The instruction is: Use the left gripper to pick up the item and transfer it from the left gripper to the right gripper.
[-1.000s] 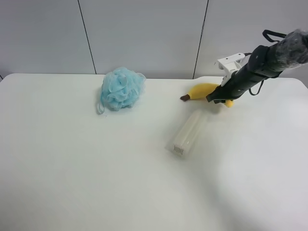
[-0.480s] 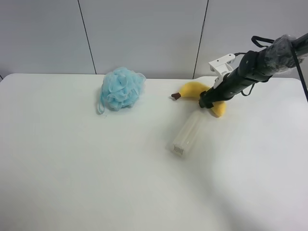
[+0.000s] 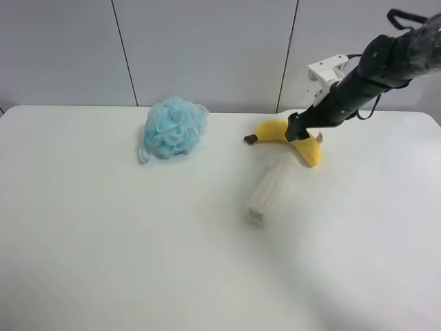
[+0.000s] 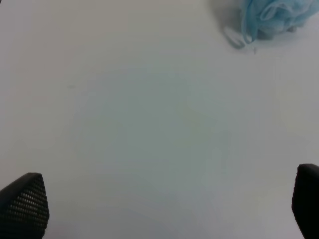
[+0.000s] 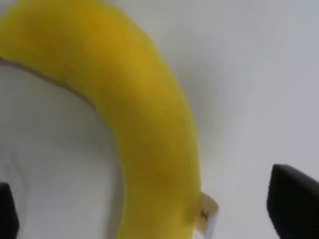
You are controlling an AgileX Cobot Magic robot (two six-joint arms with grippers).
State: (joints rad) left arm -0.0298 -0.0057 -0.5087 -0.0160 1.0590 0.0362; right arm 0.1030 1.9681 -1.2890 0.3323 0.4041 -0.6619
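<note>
The yellow plush banana lies on the white table at the back right, its brown stem pointing to the view's left. The right gripper, black jaws under a white housing, hangs over the banana's middle. In the right wrist view the banana fills the gap between the right gripper's wide-open fingertips, and its small tag shows. The left gripper is open and empty over bare table; it is out of the exterior high view.
A fluffy light-blue bath pouf sits at the back middle and also shows in the left wrist view. A long white translucent packet lies just in front of the banana. A grey panel wall stands behind the table.
The banana slid toward the view's left and turned, so more of it shows. The right gripper has since risen a little above it. The packet has not moved.
</note>
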